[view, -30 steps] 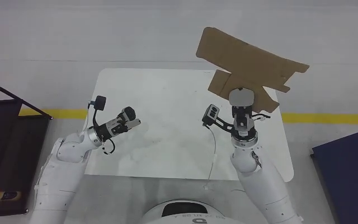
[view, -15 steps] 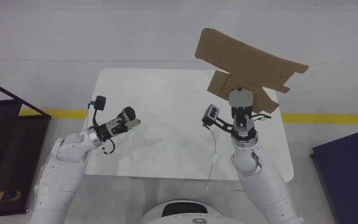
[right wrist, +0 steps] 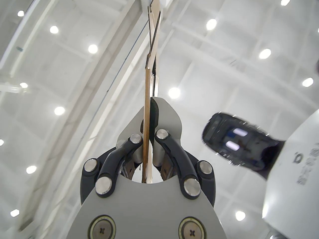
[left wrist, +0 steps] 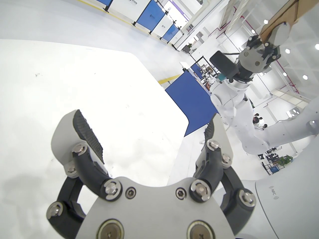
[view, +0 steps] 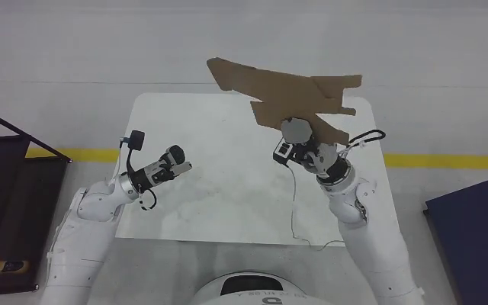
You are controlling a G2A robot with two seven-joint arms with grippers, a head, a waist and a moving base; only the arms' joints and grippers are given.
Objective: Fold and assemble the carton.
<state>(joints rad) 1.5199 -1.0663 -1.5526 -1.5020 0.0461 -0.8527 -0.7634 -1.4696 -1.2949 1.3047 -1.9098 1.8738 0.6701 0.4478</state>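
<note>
Right gripper (view: 296,131), right of centre in the top view, is clamped on the lower edge of the carton (view: 286,90), a thin flat brown cardboard blank with notched flaps. It is held above the white table (view: 191,122), its long axis running across the upper frame from the middle toward the right. At the left, the left gripper (view: 181,158) holds nothing, its ribbed black pads (left wrist: 88,135) spread apart.
</note>
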